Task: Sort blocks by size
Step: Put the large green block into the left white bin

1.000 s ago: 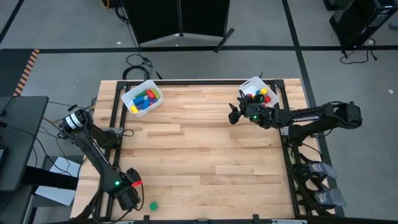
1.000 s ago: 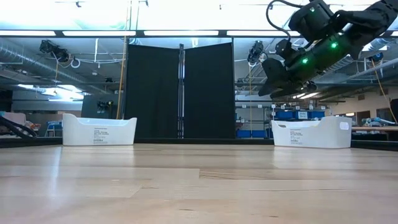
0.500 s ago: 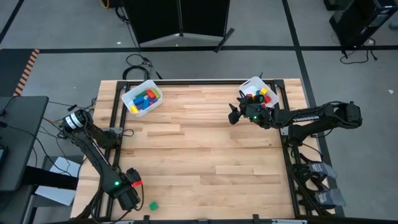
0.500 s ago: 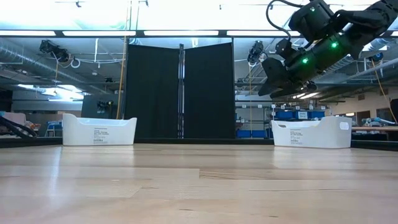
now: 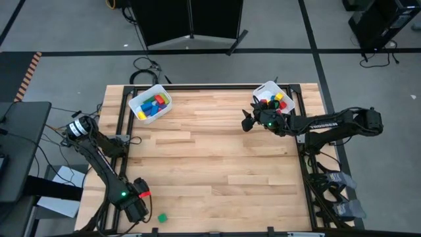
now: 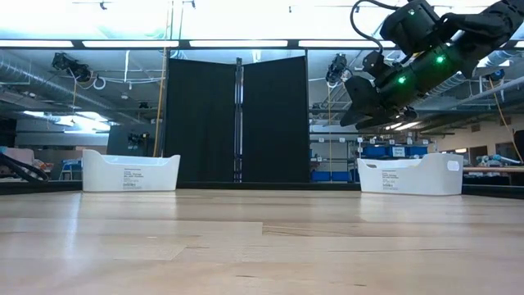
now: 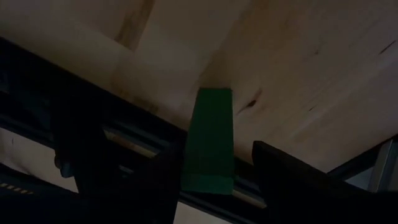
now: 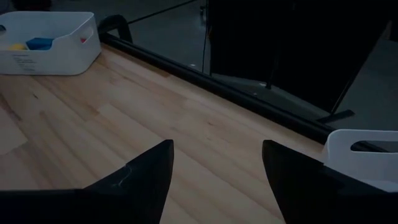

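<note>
While the left gripper (image 5: 146, 214) is working at the counter's (image 5: 217, 158) near edge, its fingers are above and beside the last loose green block (image 7: 208, 142); they are not gripping it. Farther off, the right gripper (image 5: 247, 121) is hanging open and empty beside the right bin (image 5: 264, 89), with both bins already holding blocks and bare counter stretching between them.

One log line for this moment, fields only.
left gripper: above and beside green block, near table edge | right gripper: open, empty, raised beside right bin | left bin: blocks inside
</note>
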You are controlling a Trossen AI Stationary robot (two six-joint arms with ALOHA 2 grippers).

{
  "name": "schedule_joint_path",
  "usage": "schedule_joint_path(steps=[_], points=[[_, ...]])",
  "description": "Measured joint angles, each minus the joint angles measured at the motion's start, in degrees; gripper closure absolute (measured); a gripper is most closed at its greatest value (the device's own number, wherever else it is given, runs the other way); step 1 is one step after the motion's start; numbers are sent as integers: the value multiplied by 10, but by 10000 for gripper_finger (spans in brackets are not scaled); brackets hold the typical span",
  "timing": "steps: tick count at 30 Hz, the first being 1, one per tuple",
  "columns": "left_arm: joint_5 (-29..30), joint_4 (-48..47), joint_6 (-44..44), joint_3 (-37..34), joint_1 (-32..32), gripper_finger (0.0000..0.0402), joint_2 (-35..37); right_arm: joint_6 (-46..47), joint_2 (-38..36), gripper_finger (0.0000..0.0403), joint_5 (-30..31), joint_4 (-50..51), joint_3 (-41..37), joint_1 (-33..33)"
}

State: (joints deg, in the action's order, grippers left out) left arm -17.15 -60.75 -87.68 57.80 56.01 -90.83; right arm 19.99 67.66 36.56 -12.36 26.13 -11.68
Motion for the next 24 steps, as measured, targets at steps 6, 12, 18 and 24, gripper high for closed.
schedule_joint_path(steps=[6, 12, 18, 24], points=[[0, 0, 0, 0, 0, 207, 0, 0, 0, 146, 0, 0, 0, 0], [3, 0, 0, 0, 0, 249, 0, 0, 0, 146, 0, 0, 0, 0], [8, 0, 0, 0, 0, 278, 0, 0, 0, 146, 0, 0, 0, 0], [10, 0, 0, 0, 0, 280, 0, 0, 0, 146, 0, 0, 0, 0]])
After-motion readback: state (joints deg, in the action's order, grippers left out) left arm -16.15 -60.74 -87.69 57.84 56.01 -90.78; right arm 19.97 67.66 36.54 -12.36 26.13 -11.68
